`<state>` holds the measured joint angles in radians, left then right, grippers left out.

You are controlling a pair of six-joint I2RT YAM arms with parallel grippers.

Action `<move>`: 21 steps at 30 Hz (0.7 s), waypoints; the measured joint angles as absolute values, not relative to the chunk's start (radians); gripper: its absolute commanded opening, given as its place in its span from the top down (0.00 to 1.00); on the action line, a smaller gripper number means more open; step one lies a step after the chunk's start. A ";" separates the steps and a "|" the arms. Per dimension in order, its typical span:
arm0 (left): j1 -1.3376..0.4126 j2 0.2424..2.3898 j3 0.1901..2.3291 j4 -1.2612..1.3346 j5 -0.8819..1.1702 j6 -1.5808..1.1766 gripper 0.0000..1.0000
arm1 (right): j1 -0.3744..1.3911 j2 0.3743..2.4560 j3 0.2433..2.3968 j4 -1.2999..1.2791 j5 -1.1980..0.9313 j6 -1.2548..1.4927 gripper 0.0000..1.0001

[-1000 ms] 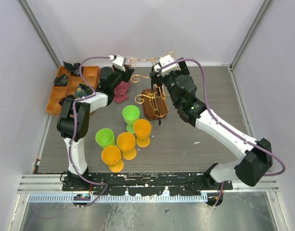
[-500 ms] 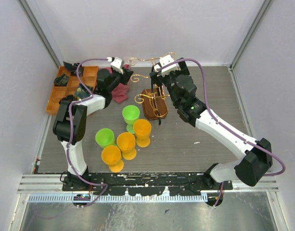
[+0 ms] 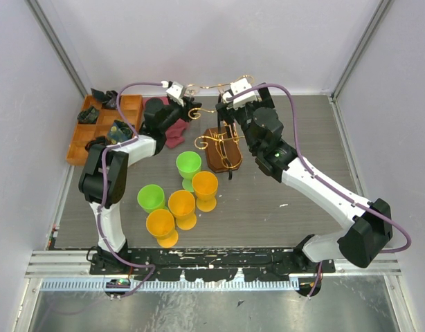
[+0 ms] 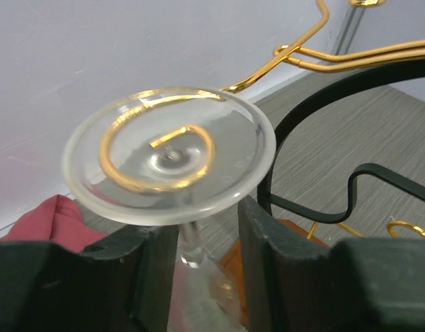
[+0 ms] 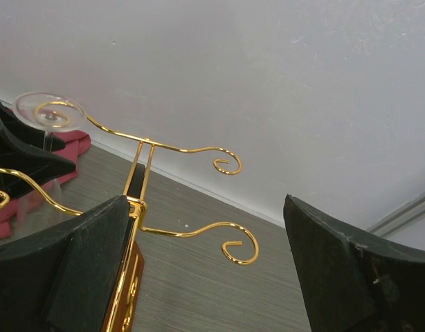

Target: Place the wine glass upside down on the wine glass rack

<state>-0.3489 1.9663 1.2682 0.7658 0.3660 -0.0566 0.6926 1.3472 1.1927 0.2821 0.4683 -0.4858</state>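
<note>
1. Since a second ago, my left tool [image 4: 207, 232] has edged right toward the wine glass rack [image 4: 290, 52]; its fingers [image 4: 154, 270] sit loose either side of the stem, released.
2. Wine glass [image 4: 169, 155] hangs inverted, its foot resting on the rack's gold scroll.
3. Right tool [image 5: 205, 207] is spread wide beside the rack.

Coloured goblets [image 3: 183, 205]; maroon cloth [image 3: 175, 133]; orange tray [image 3: 75, 148]
</note>
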 measured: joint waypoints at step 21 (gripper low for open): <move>-0.321 1.794 1.066 0.665 0.285 -0.001 0.36 | 0.693 1.337 1.349 0.133 0.488 -0.432 0.00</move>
